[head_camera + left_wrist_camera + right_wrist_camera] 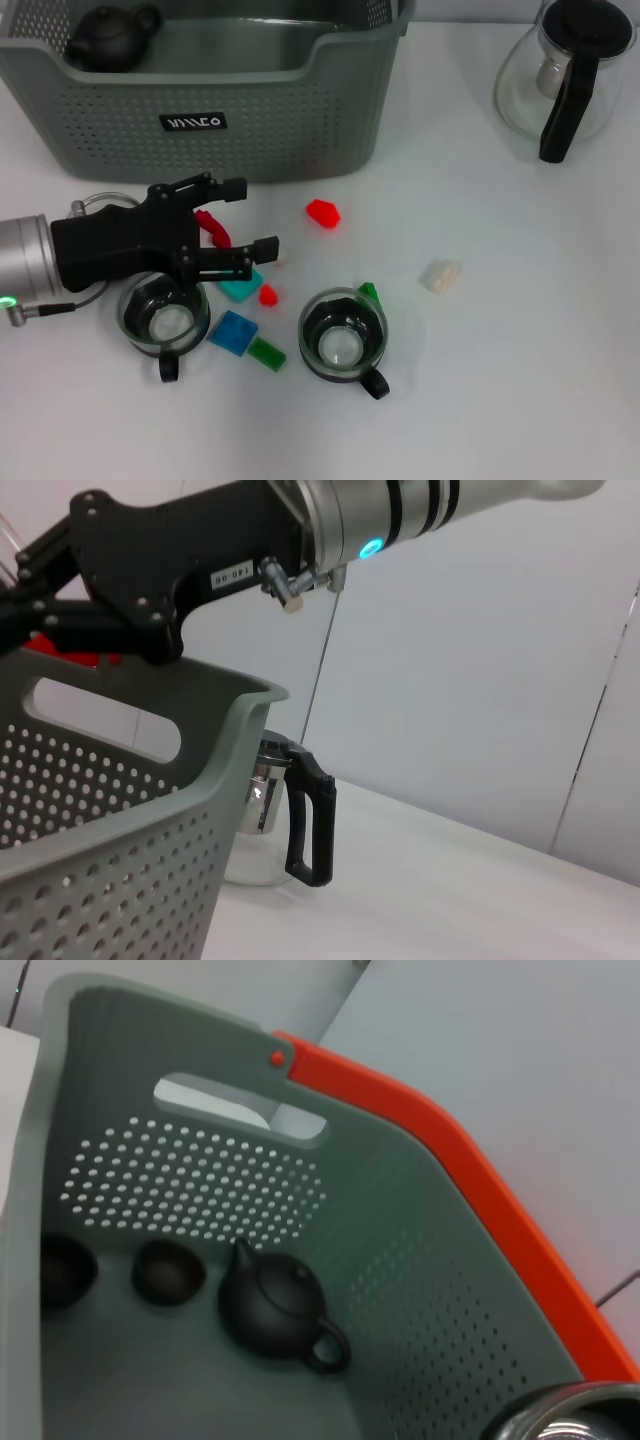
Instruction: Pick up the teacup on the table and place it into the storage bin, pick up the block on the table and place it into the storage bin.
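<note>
The grey-green storage bin (250,120) stands at the back left. Two glass teacups rest on the table, one (163,318) just below my left gripper and one (343,336) in the middle. Loose blocks lie around them: red (322,212), teal (240,288), blue (233,331), green (266,353) and white (440,274). My left gripper (245,218) hovers in front of the bin, open, with nothing between its fingers. The left wrist view shows the bin (120,810) wall close up. My right gripper shows at the top of that view.
A glass carafe (565,75) with a black handle stands at the back right, and it (290,820) shows behind the bin. Inside the bin (400,1290) sit a dark teapot (270,1310) and two dark cups (168,1272). A round glass rim (560,1418) shows at the right wrist picture's corner.
</note>
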